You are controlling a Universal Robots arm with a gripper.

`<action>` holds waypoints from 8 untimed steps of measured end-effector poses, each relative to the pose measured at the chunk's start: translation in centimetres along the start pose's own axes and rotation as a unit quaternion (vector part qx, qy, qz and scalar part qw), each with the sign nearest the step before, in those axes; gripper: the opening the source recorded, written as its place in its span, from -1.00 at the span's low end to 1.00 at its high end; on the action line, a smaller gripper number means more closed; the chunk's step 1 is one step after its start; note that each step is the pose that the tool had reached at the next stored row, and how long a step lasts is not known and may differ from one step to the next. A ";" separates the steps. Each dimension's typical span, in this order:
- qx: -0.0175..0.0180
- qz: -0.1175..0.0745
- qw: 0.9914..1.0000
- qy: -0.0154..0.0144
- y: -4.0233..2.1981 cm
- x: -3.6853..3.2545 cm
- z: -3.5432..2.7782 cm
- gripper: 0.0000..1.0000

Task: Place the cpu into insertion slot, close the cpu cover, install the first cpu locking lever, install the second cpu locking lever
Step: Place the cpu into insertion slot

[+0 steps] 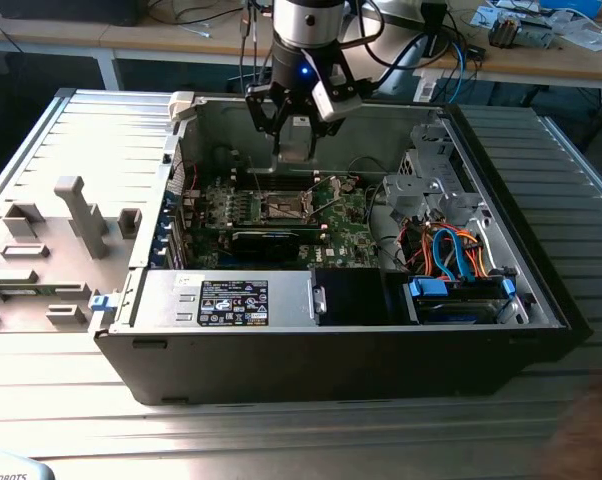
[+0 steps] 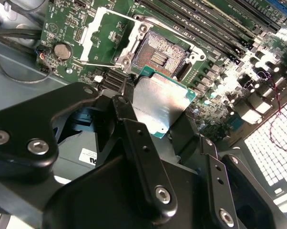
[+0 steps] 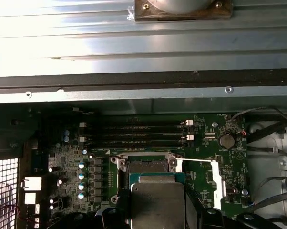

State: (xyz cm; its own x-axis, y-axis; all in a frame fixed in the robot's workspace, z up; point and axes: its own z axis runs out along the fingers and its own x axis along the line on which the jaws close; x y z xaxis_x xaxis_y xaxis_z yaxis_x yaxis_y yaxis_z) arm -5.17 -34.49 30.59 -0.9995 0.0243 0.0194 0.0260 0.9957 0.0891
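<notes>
**Hand (image 2: 155, 117) pinching the cpu (image 2: 160, 100) over the insertion slot (image 2: 162, 55)**

Black fingers (image 2: 134, 138) clamp its edges, and it hangs just above the bare slot on the green motherboard (image 2: 67, 21). Beside the slot, the cpu cover (image 2: 89, 38) lies flipped open. Placing is the step in hand; seating likely calls for a square, level descent.

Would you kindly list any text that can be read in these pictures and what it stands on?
Black label on the power supply: too small to read.
White sticker, second wrist view: blurred.
Motherboard silkscreen: too small to read.
Cpu top: nothing legible.
</notes>
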 end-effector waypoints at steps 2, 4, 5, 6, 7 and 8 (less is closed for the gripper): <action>0.000 0.000 1.000 0.000 -0.01 0.00 0.08 0.09; 0.000 0.000 1.000 0.000 -0.02 0.00 0.16 0.09; 0.000 0.000 1.000 0.000 -0.02 0.01 0.18 0.09; 0.000 0.000 1.000 0.000 -0.02 0.01 0.21 0.09; 0.000 0.000 1.000 0.000 -0.02 0.01 0.23 0.09; 0.000 0.000 1.000 0.000 -0.02 0.01 0.25 0.09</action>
State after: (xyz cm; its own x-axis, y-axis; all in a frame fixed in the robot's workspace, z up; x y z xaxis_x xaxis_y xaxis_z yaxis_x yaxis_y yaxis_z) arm -5.18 -34.49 30.34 -0.9995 0.0244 0.0193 0.0261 0.9957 0.0891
